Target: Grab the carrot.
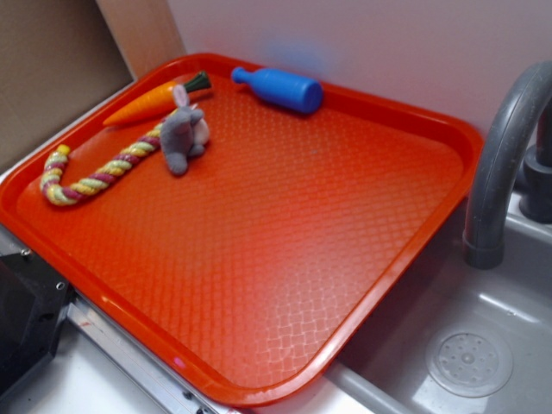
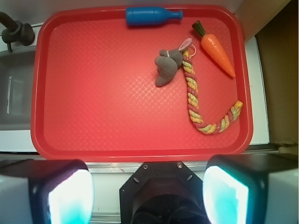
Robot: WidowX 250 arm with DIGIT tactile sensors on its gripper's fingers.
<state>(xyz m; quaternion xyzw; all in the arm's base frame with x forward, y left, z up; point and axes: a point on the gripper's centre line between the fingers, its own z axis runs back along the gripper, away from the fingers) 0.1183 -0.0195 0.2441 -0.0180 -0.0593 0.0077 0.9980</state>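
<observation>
carrot point(image 1: 148, 99) point(image 2: 216, 50): lies flat in the far-left corner of the tray in the exterior view, green stem end toward the bottle, tip toward the left rim. nothing grips it.
tray point(image 1: 285, 259) point(image 2: 103, 116): red, waffle-textured, sits on the tabletop beside the sink; most of its surface is bare.
bottle point(image 1: 280, 88) point(image 2: 152, 16): blue, on its side along the far rim, just right of the carrot's stem end, not touching it.
bunny point(image 1: 183, 134) point(image 2: 168, 65): small grey plush, just near of the carrot, ear reaching up to the carrot's stem end; contact unclear.
rope point(image 1: 90, 172) point(image 2: 203, 105): yellow-red-green braid, one end at the bunny, curves away in a hook toward the left rim.
hand point(image 2: 148, 193): released, two fingers point(image 2: 65, 193) spread wide at the bottom of the wrist view, off the near edge of the tray, well apart from the carrot, holding nothing.
sink point(image 1: 483, 345): grey, right of the tray, curved faucet point(image 1: 504, 155) at its far side.
</observation>
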